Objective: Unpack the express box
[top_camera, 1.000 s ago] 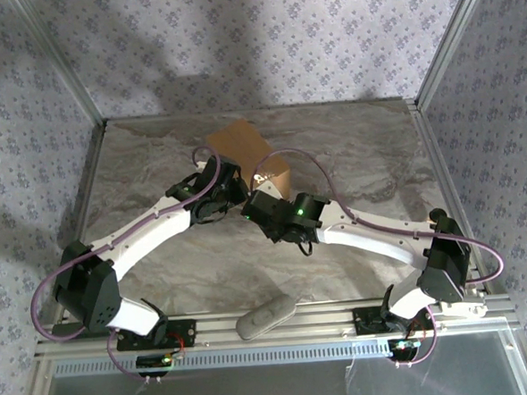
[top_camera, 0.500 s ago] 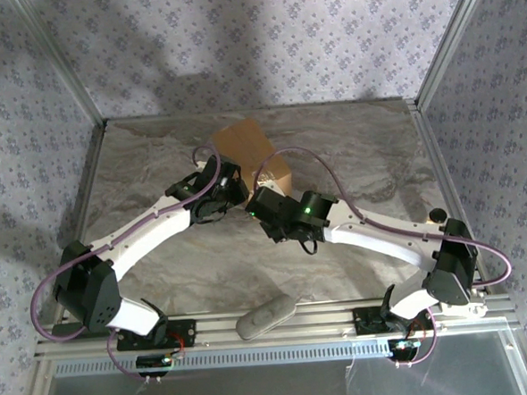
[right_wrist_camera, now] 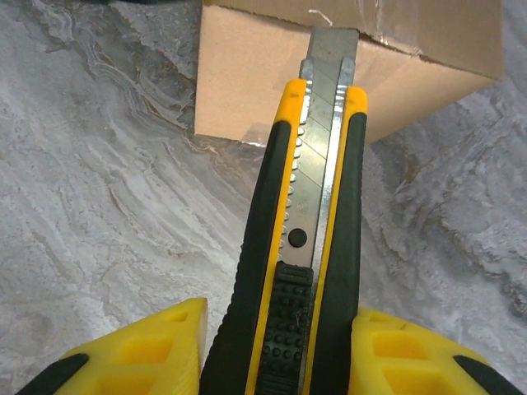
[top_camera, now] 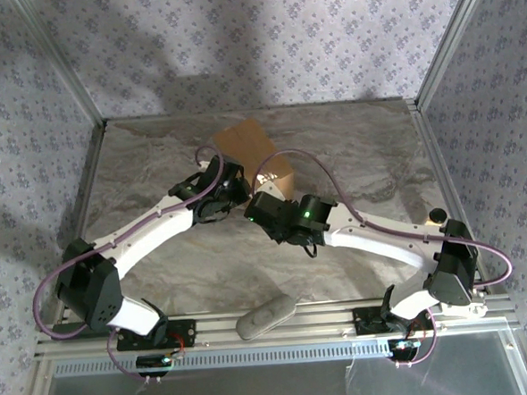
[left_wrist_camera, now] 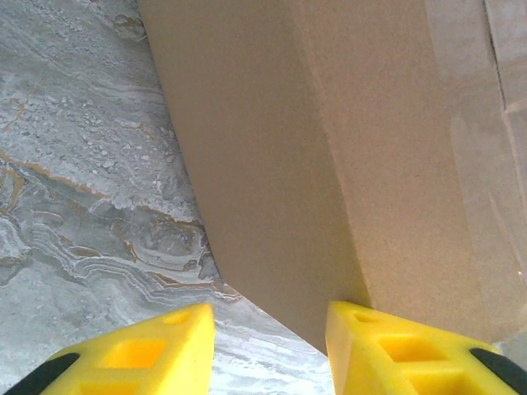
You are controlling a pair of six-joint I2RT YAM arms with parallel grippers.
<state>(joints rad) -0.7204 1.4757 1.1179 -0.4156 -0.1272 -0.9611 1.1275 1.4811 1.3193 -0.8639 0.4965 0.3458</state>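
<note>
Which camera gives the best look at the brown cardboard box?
The top external view: the express box appears nearly whole, seen from above. The left wrist view shows two faces up close, one taped; the right wrist view, a corner behind the cutter knife.

Your express box (top_camera: pixel 247 147) sat on the worktop (top_camera: pixel 368 151), toward the rear and a little left of centre, turned at an angle to the worktop's edges. Your left pincer (left_wrist_camera: pixel 268 325) was at the box's near-left side with a near corner of the box between its fingers. The right finger was up against the cardboard and the left finger stood apart from it, over bare worktop. Your right pincer (right_wrist_camera: pixel 276 317) stood just in front of the box, to the right of the left one. It was clamped on a utility knife (right_wrist_camera: pixel 309 247) whose blade pointed away from you, its tip at the box's near upper edge. A small oblong object (top_camera: pixel 265 315) lay at the near edge between the two arm bases, well apart from the box.
</note>
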